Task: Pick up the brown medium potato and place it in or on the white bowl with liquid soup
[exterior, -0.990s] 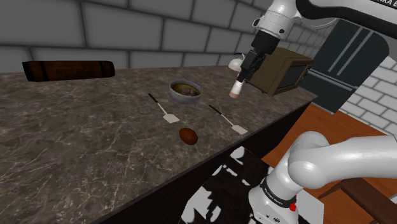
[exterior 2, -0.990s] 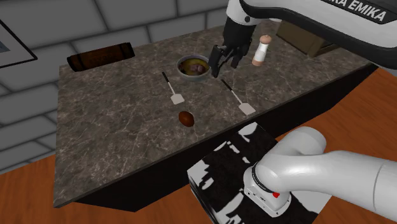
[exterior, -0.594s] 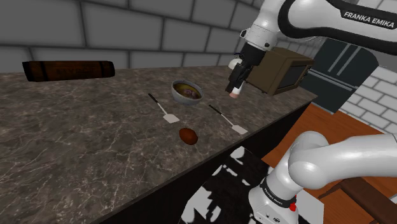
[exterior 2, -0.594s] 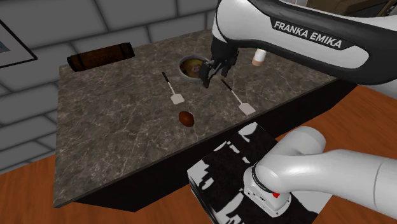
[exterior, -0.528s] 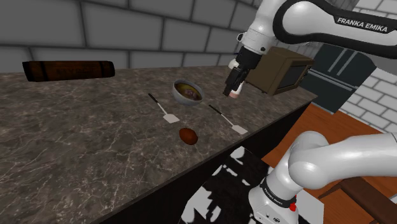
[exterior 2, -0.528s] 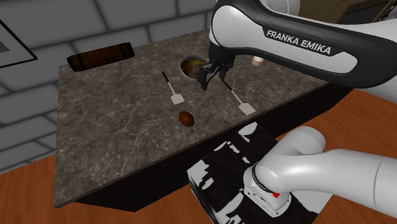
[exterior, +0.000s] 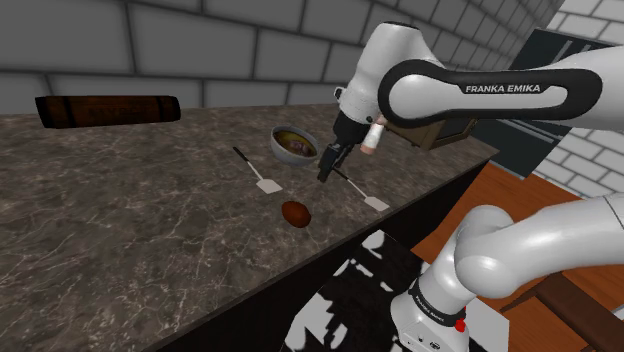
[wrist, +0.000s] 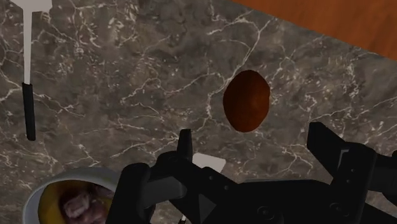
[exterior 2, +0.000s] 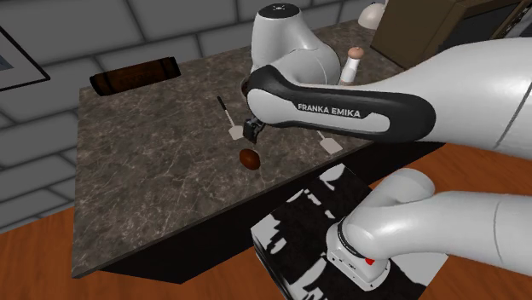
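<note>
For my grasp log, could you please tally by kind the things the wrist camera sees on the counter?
Potato: 1
Spatulas: 2
Bowl: 1
Total: 4

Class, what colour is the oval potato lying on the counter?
Reddish-brown oval potato; clearest in the wrist view.
</note>
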Available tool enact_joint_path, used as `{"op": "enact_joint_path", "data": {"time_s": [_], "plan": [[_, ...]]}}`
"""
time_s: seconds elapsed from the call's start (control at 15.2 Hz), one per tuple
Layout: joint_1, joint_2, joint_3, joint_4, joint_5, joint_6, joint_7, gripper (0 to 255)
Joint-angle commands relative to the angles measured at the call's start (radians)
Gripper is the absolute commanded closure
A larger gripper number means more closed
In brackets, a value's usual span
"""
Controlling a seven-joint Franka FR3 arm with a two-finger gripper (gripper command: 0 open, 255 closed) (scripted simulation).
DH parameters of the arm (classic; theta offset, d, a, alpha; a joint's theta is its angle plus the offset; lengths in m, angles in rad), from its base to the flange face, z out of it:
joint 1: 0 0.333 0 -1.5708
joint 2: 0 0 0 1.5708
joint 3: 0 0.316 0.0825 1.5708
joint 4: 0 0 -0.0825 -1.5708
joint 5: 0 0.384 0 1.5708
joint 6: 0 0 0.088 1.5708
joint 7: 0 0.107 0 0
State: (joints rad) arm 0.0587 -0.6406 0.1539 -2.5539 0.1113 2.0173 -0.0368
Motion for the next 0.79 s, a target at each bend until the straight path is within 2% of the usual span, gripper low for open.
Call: {"op": "enact_joint_path", "data": {"time_s": [0.0, 0.46, 0.73], "plan": [[0.004, 0.047, 0.026, -0.031, -0.009, 0.085, 0.006, 0], [-0.005, 0.271, 0.136, -0.069, -0.083, 0.356, 0.079, 0], [-0.016, 0.334, 0.153, -0.082, -0.11, 0.431, 0.1, 0]]}}
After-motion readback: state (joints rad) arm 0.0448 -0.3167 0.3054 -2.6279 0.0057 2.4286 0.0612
